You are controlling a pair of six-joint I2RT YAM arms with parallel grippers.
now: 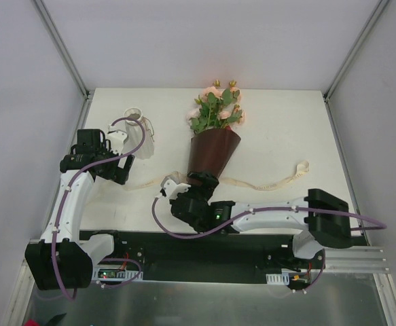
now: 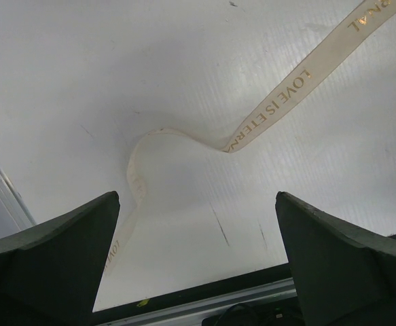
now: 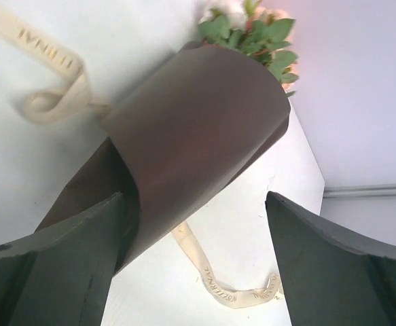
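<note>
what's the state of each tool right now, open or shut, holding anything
left tool: open, holding nothing, above the printed ribbon.
right tool: open, straddling the bouquet's brown paper wrap, not clamped on it.

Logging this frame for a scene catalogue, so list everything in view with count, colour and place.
brown paper cone bouquet of pink flowers and green leaves: one, brown wrap, lying mid-table, blooms towards the far edge
cream fabric ribbon with gold lettering: one, cream, trailing across the near half of the table, past the cone's narrow end
white ribbed vase: one, white, far left of the table
white table: one, white, bearing all of these
left jaws: one pair, dark, open above the ribbon's left end
right jaws: one pair, dark, open on either side of the cone's narrow end
</note>
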